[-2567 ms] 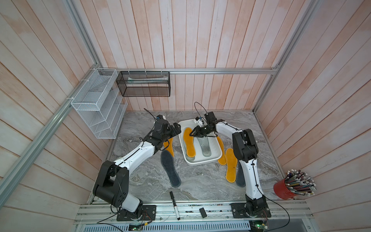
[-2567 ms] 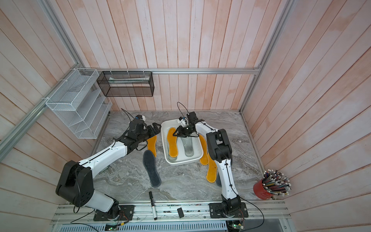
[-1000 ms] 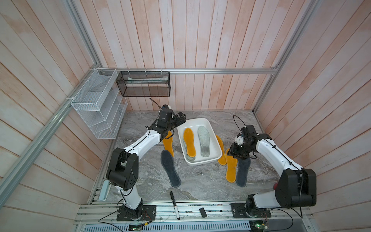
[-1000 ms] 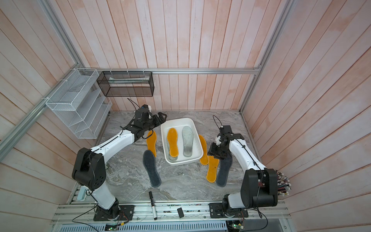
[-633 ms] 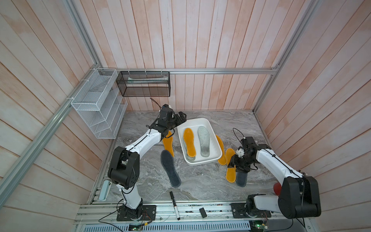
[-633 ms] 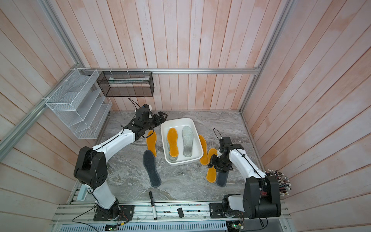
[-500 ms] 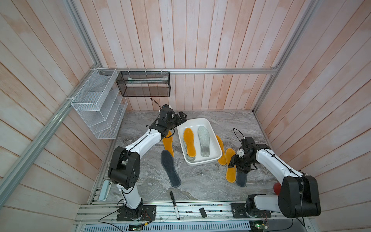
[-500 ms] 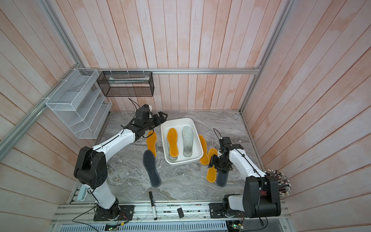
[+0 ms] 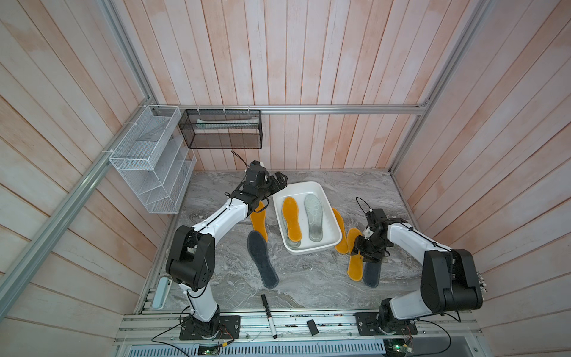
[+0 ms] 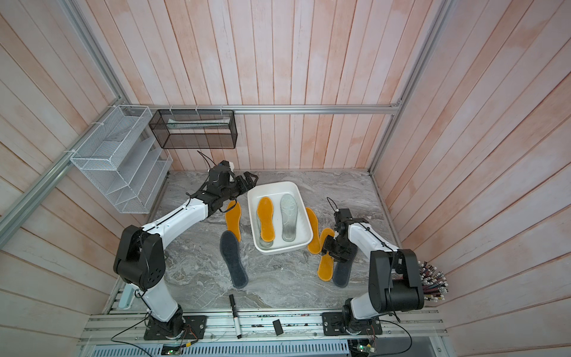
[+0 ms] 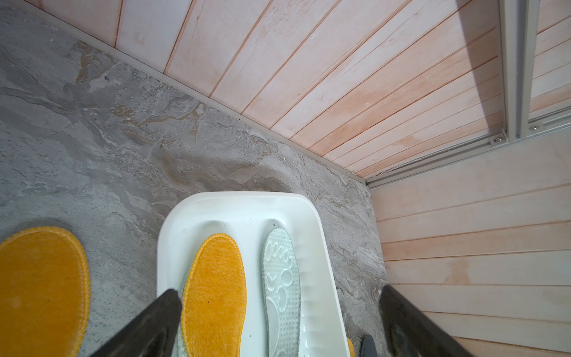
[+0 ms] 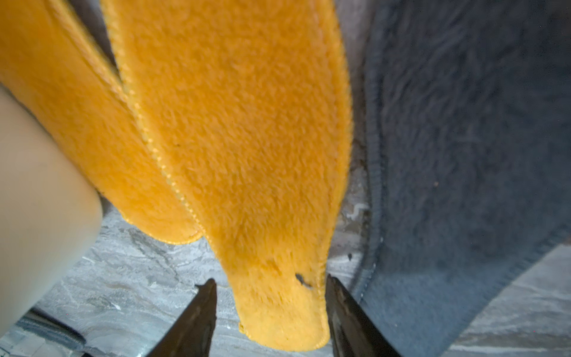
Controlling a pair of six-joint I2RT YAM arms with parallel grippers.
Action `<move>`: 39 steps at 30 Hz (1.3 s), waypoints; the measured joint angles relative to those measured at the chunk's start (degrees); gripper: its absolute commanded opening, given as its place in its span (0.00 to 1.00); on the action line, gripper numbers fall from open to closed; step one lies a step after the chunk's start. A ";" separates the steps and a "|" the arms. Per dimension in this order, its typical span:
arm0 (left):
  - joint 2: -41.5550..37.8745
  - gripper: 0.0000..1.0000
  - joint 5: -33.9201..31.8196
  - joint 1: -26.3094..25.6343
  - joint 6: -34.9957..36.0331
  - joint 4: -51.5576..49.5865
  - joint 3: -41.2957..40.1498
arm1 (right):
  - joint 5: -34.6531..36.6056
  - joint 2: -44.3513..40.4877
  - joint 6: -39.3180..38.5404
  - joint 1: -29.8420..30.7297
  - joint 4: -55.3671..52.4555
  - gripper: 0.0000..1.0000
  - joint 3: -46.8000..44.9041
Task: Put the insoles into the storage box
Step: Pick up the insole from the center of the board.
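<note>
The white storage box [image 9: 312, 249] [image 10: 282, 249] [image 11: 234, 201] holds a yellow insole [image 9: 292, 219] lying on a pale one, and another pale insole [image 9: 313, 221]. My left gripper [image 9: 279, 180] [image 11: 278, 290] hangs open over the box's far left corner. Left of the box lie a yellow insole [image 9: 258, 221] and a dark grey one [image 9: 262, 259]. To its right lie two yellow insoles [image 9: 340, 230] [image 9: 353, 262] and a dark grey one [image 9: 372, 273]. My right gripper [image 9: 364, 247] [image 12: 270, 281] is open, low over the outer yellow insole [image 12: 247, 154], jaws either side of its end.
A white wire rack [image 9: 151, 173] and a black mesh basket [image 9: 221, 129] hang at the back left. A marker pen [image 9: 268, 315] and a small black block [image 9: 312, 327] lie on the front rail. A cup of pens [image 10: 431, 278] stands at the right edge.
My right arm has left the box, swung to the insoles on the right, then come forward and down over the yellow one. The left arm has stayed by the box's far corner.
</note>
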 measured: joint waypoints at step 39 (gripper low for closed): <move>-1.42 1.00 -0.07 0.92 -0.26 0.35 -2.80 | 3.34 -0.39 -2.93 0.00 8.33 0.00 -0.33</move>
